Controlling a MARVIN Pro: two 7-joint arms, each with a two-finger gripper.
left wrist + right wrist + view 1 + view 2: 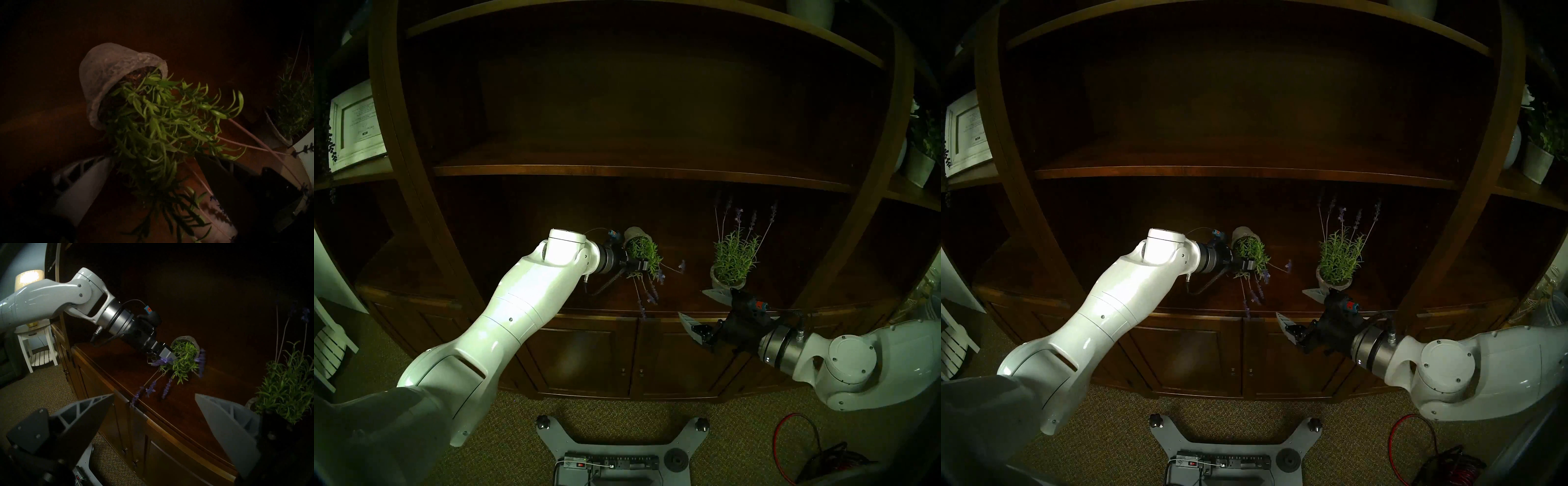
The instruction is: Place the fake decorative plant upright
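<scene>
1. On the lowest open shelf (524, 288) of the dark wood cabinet, as the head's left eye saw it, the fallen plant (644, 253) lay on its side, its pot (636, 233) toward the back and its purple flower stems spilling toward the front edge. The left gripper (634, 268) had its fingers among the leaves, just beside the pot mouth. A second plant (733, 261) stood upright well to the right, probably showing the pose wanted. The right gripper (697, 310) hung in front of the shelf edge, jaws wide and empty, apparently parked out of the way.

2. From the head's right eye the layout was the same: fallen plant (1251, 253) at mid-shelf, left gripper (1241, 266) reaching into it, upright plant (1338, 261) apart to the right, right gripper (1297, 307) spread and idle.

3. Through the left wrist camera the pot (108, 81) filled the upper middle, mouth facing the lens, foliage pouring down between the two fingers (81, 183). They stood wide on either side of the leaves and gripped nothing; I judged the approach was aimed at the pot or the stem base, since only that would let the plant be tipped up.

4. Seen by the right wrist camera, the left gripper (167, 355) came in at a downward slant, one finger over the leaves near the pot rim. The fallen plant (184, 360) rested on the shelf (119, 361), some flower tips reaching its front edge. The right fingers (88, 414) framed the view, far apart.
</scene>
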